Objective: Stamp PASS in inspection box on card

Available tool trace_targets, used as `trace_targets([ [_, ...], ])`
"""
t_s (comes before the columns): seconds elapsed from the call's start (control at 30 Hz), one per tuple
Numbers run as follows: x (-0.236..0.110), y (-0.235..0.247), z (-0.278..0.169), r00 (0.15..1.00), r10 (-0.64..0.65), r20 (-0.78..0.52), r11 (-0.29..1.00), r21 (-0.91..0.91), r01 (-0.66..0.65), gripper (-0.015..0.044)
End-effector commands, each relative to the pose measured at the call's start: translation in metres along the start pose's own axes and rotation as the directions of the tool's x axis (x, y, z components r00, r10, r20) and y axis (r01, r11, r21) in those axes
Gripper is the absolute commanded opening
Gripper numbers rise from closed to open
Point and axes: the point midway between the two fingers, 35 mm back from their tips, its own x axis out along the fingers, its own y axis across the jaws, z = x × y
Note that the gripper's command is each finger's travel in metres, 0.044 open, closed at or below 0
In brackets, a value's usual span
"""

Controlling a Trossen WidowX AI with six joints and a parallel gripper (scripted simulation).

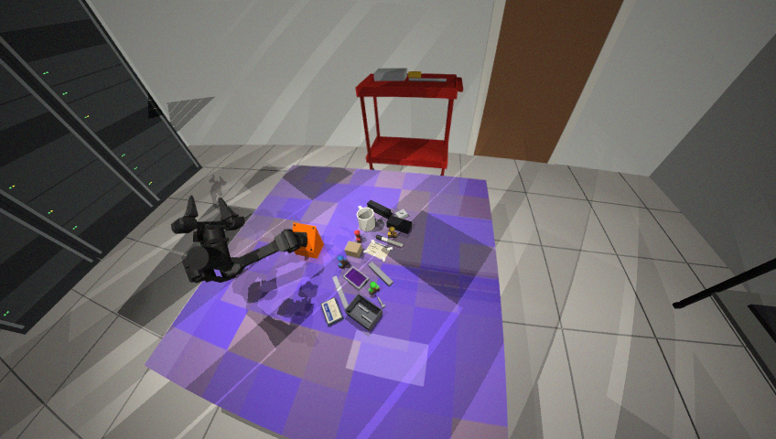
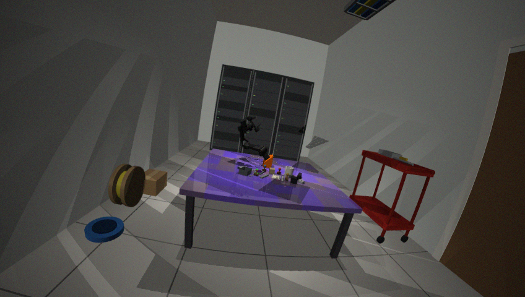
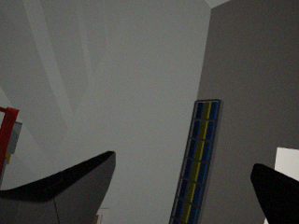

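Observation:
My gripper [image 1: 208, 208] [image 2: 252, 120] [image 3: 183, 166] is open and empty. It points up and away from the table, past the left edge, and the wrist view shows wall, ceiling with its light, and a corner of the red cart. On the purple table top [image 1: 381, 380] lies the cream card [image 1: 376, 248] with the purple ink pad [image 1: 356, 277] a little in front of it. Small stamps with coloured knobs stand around them: a red one [image 1: 357, 234], a blue one [image 1: 341, 261], a green one [image 1: 373, 286] and a brown one [image 1: 391, 232]. I cannot read which one says PASS.
The arm's orange base [image 1: 307, 240] [image 2: 268, 160] sits left of the clutter. A white mug [image 1: 365, 219], black boxes [image 1: 389, 214], a cardboard box [image 1: 353, 248], a marker [image 1: 390, 241], a grey bar [image 1: 380, 273] and a dark tray [image 1: 363, 311] crowd the card. A red cart [image 1: 408, 87] [image 2: 390, 184] stands beyond the table.

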Motion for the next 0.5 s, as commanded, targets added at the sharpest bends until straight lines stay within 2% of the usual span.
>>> trace_targets([
  [0.0,0.0,0.0,-0.003,1.0,0.006,-0.009,1.0,0.014,-0.005,0.0374],
  [0.1,0.0,0.009,-0.043,0.988,0.091,-0.127,0.974,0.218,-0.061,0.0295],
  [0.2,-0.006,0.025,-0.092,0.941,0.217,-0.259,0.88,0.469,-0.073,0.0216],
  [0.33,-0.024,0.054,-0.153,0.829,0.4,-0.39,0.687,0.727,0.01,0.0212],
  [0.47,-0.053,0.089,-0.205,0.669,0.578,-0.467,0.497,0.852,0.165,0.0212],
])
